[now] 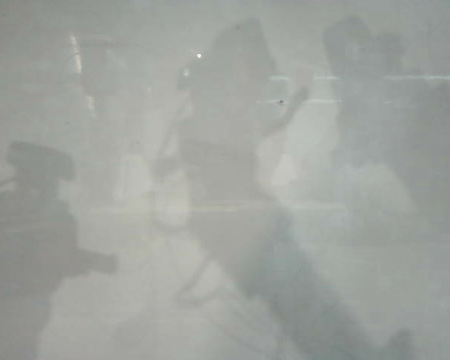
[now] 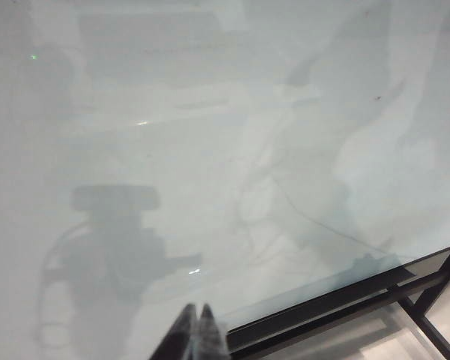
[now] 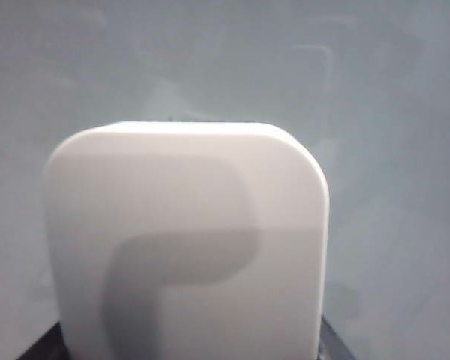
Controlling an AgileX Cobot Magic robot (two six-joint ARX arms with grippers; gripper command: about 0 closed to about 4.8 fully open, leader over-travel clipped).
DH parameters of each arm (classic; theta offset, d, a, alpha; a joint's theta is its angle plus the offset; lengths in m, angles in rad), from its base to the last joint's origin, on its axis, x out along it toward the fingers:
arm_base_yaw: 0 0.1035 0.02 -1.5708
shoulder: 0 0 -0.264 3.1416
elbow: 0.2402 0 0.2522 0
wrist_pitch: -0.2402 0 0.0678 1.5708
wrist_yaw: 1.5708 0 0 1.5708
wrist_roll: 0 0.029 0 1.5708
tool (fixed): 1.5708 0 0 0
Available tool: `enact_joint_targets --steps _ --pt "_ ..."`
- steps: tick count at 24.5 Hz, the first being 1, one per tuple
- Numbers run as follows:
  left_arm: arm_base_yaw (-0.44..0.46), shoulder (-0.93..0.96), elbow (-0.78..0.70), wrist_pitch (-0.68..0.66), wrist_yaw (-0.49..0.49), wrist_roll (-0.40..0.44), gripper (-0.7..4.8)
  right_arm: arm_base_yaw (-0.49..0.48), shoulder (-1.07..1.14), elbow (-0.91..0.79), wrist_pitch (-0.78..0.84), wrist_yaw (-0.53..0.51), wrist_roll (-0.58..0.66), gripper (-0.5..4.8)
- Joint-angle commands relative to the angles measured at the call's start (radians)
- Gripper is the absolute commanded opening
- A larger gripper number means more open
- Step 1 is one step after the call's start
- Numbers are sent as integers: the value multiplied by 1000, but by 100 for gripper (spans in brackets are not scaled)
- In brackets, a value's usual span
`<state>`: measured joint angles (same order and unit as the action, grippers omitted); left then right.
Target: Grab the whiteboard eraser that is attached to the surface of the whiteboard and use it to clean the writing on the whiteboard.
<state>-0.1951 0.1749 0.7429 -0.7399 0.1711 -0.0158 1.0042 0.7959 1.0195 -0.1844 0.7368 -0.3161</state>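
Note:
The whiteboard [image 1: 360, 247] fills the exterior view with grey reflections and shadows; neither arm shows there directly. No red writing is visible in any view. The whiteboard eraser [image 3: 187, 225], a smooth white rounded pad, fills the middle of the right wrist view above the board [image 3: 390, 112]. My right gripper [image 3: 191, 351] is shut on it, its dark fingers [image 3: 336, 341] just showing at the eraser's two sides. My left gripper [image 2: 197, 315] hovers over the board [image 2: 210, 112] near its edge, with its tips pressed together and nothing between them.
The board's dark edge [image 2: 345, 296] runs diagonally through the left wrist view. Black frame bars [image 2: 435, 300] and pale floor lie beyond it. A faint thin line [image 2: 322, 225] crosses the board surface near that edge.

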Motion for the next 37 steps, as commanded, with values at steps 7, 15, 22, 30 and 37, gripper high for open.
enact_joint_targets --steps 7,15,22,30,37 --pt "0 -1 3 16 13 3 -5 -385 97 -361 638 -207 76 135" --pt "-1 -1 3 16 13 3 -5 -509 306 -360 849 -325 130 135" --pt "-1 -2 3 16 13 4 -5 -523 495 -360 1072 -347 130 135" --pt "-1 -2 3 16 16 4 -5 -605 554 -360 1096 -350 130 135" --pt "-1 -2 3 17 16 5 -5 -705 571 -360 1094 -500 137 135"
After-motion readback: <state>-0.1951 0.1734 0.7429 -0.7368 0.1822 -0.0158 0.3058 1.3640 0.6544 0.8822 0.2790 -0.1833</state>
